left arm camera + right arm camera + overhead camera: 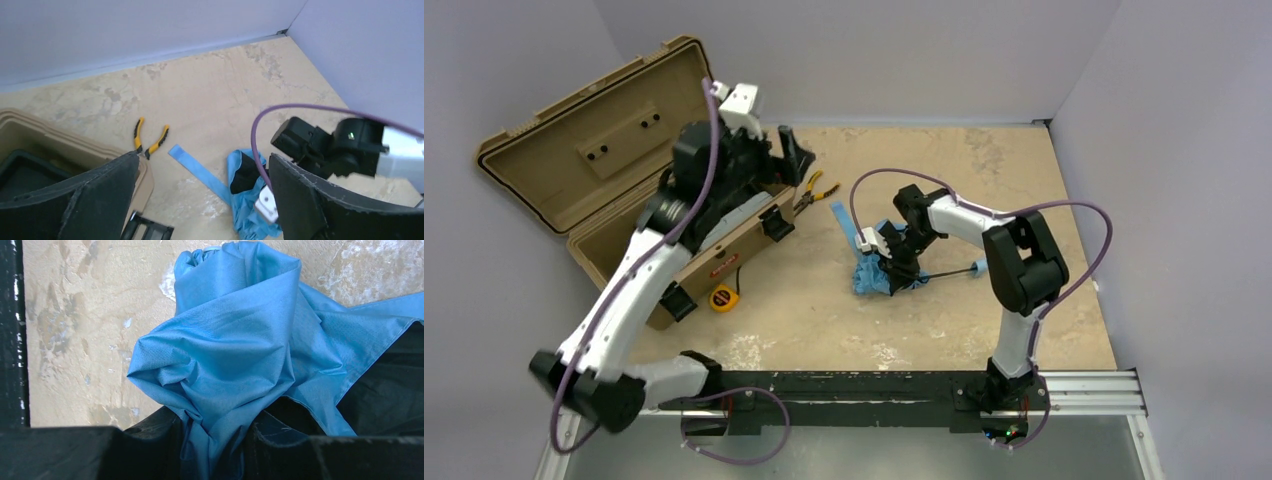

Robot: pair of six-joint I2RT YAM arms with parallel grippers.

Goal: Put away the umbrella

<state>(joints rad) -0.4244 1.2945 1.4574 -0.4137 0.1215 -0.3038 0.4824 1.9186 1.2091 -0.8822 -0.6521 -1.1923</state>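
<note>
The umbrella [871, 279] lies as a crumpled sky-blue fabric bundle mid-table, its flat strap [842, 222] trailing toward the back and its thin black shaft [949, 272] pointing right to a small blue handle [977, 268]. My right gripper [894, 262] is pressed down onto the bundle. In the right wrist view a fold of the umbrella [235, 340] is pinched between its fingers, so the right gripper [215, 432] is shut on it. My left gripper [789, 155] hovers by the toolbox's right end. It stands open and empty [202, 160], with the umbrella [240, 200] well below it.
A tan toolbox [584, 150] stands open at the back left, lid leaning back. Yellow-handled pliers [812, 190] lie just right of it, also seen in the left wrist view [150, 137]. A yellow tape measure [723, 297] sits before the box. Walls close the back and right.
</note>
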